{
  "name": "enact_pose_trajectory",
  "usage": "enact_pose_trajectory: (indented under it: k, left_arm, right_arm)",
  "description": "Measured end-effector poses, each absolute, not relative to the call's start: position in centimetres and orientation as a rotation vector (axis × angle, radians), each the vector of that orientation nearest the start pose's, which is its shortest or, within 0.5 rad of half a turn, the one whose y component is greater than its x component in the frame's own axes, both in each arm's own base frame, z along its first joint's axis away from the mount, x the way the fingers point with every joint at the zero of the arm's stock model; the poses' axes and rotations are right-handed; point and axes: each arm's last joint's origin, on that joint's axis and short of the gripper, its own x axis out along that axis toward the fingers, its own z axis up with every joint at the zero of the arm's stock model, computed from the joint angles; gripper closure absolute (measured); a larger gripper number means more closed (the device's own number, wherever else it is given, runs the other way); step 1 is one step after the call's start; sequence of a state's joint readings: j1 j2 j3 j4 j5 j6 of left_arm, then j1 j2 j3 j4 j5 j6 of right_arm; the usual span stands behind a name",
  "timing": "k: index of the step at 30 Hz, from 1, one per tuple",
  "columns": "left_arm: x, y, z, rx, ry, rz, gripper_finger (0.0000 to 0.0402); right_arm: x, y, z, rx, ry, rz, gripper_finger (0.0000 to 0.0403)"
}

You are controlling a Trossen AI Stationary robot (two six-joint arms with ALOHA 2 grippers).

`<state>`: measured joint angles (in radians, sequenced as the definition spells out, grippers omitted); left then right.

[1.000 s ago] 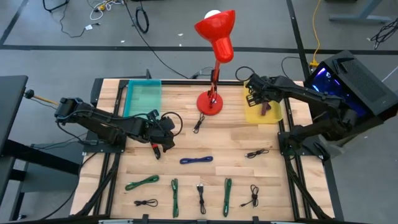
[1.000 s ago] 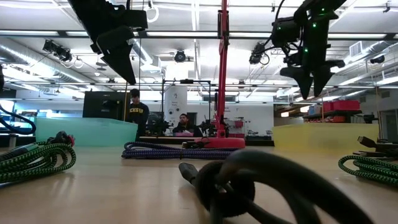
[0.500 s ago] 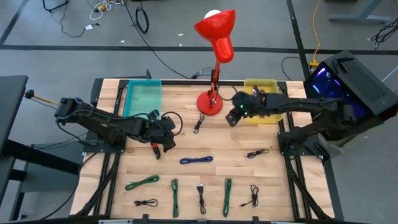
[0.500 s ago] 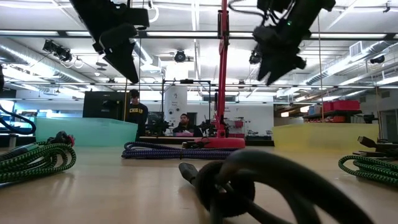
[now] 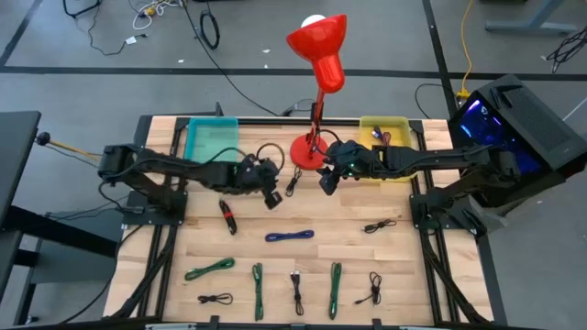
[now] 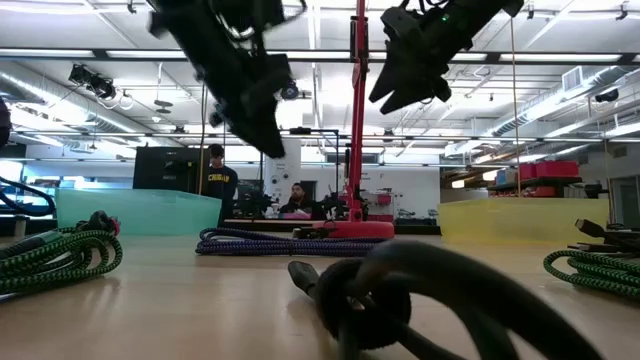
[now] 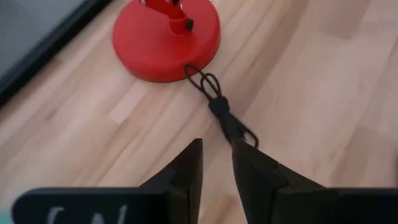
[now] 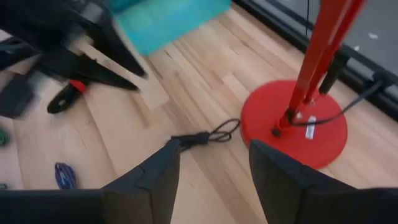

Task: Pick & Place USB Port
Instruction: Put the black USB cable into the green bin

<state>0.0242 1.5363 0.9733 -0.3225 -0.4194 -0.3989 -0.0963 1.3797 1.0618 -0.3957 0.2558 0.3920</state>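
The black cable (image 5: 293, 182) at frame centre should be straddled squarely by the empty, narrowly gapped left pincer; the right pincer, part-open, is best kept clear.

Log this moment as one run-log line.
left pincer: open, above black cable | right pincer: open, above same cable | cable: beside red lamp base

Overhead, table-level, two wrist cams; all share lamp base (image 5: 309, 151)

No text, label or number is legible on the tabletop.
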Motion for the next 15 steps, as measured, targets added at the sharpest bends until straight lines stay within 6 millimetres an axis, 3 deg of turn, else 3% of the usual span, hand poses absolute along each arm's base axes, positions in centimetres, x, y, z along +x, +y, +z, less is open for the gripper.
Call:
enact_pose_trajectory:
  k: [9, 15]
  left_arm:
    - [33.7, 5.3, 17.3, -0.351, 0.768, 0.518, 0.0231]
    - [34.2, 6.4, 14.5, -0.414, 0.826, 0.553, 0.0208]
  right_arm:
    - [29.1, -3.7, 28.1, 0.266, 0.637, -0.501, 0.0211]
    - [29.2, -3.7, 28.2, 0.257, 0.629, -0.496, 0.0211]
